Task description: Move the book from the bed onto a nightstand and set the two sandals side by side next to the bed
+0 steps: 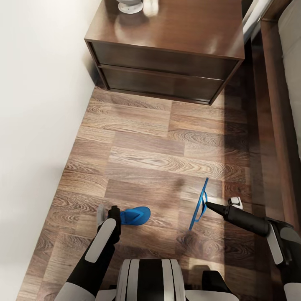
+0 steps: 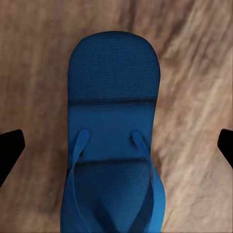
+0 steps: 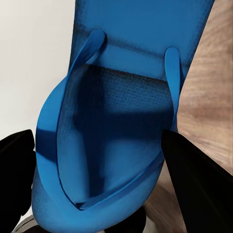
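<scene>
One blue sandal (image 1: 136, 215) lies flat on the wood floor, straps up. My left gripper (image 1: 108, 212) hovers at its near end, open; in the left wrist view its black fingertips (image 2: 10, 150) stand wide on either side of that sandal (image 2: 114, 97). The second sandal (image 1: 200, 205) hangs on edge, sole upright, above the floor, with my right gripper (image 1: 207, 205) shut on it; the right wrist view shows this sandal (image 3: 126, 111) close up between the two dark fingers (image 3: 194, 174). The nightstand (image 1: 167, 62) stands ahead. The bed (image 1: 278, 108) runs along the right. The book is out of view.
A white wall (image 1: 37, 104) bounds the left side. A white object (image 1: 129, 5) sits on the nightstand's top at the back. The wood floor (image 1: 159, 142) stretches between the wall, the nightstand and the bed's dark frame.
</scene>
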Controlling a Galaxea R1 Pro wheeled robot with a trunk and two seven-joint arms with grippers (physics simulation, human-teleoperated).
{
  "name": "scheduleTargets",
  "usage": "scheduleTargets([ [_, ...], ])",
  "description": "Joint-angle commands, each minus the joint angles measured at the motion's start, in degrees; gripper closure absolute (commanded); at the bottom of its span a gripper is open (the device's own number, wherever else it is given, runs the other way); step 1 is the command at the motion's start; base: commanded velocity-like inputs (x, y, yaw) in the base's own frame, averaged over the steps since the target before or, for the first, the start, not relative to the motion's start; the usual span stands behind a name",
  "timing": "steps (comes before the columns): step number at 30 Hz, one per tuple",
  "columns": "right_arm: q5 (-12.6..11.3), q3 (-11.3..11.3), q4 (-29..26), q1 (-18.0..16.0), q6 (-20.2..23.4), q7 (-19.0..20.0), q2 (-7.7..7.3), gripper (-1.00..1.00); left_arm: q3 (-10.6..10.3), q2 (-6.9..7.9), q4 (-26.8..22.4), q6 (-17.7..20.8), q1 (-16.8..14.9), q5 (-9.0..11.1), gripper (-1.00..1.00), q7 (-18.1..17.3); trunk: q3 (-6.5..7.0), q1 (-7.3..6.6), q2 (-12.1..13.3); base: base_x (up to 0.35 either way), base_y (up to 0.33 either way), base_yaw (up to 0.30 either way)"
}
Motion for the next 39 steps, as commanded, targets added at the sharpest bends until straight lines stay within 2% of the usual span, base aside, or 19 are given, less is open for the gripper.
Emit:
scheduleTargets([
  [1,-0.17,-0.01,0.01,-0.02,0.4,0.07,-0.01,1.0,-0.02,0.0,-0.01,-0.62,-0.02,0.25,-1.0,0.16,-0.03,-0.01,-0.01,0.0,0.0,0.0],
  [5,-0.16,-0.01,0.01,-0.02,0.37,0.04,-0.01,1.0,-0.02,0.0,-0.28,-0.94,-0.11,0.32,-1.0,0.37,-0.03,-0.01,-0.01,0.0,0.0,0.0],
  [13,-0.16,-0.01,0.01,-0.02,0.37,0.02,-0.02,1.0,-0.02,0.0,-0.39,-1.02,-0.86,0.44,-1.0,5.7,-0.03,-0.01,-0.01,0.0,0.0,0.0],
  [17,-0.16,-0.01,0.01,-0.02,0.37,0.0,-0.01,1.0,-0.1,0.0,-0.15,-1.07,-1.32,0.27,-1.0,7.25,-0.03,-0.01,-0.01,0.0,0.0,0.0],
  [20,-0.16,-0.01,0.01,-0.02,0.37,-0.01,-0.01,1.0,-0.11,0.0,0.0,-1.04,-3.18,0.19,-1.0,8.98,-0.03,-0.01,-0.01,0.0,0.0,0.0],
  [25,-0.16,-0.01,0.01,-0.02,0.37,-0.01,0.12,1.0,-0.29,0.0,-0.03,-0.68,-6.87,0.19,-1.0,14.34,-0.03,-0.01,-0.01,0.0,0.0,0.0],
  [28,-0.16,0.01,0.01,-0.02,0.37,-0.01,0.16,1.0,-1.78,0.0,-0.04,-0.58,-9.54,0.2,-1.0,17.23,-0.03,-0.01,-0.01,0.0,0.0,0.0],
  [32,-0.16,-0.01,0.01,-0.02,0.37,-0.01,0.17,1.0,-3.8,0.0,-0.24,-0.61,-10.28,0.14,-1.0,18.32,-0.03,-0.01,-0.01,0.0,0.0,0.0],
  [39,-0.16,-0.01,0.01,-0.02,0.37,-0.01,0.17,1.0,-4.23,0.0,1.08,-0.81,-10.39,0.2,-1.0,18.45,-0.03,-0.01,-0.01,0.0,0.0,0.0],
])
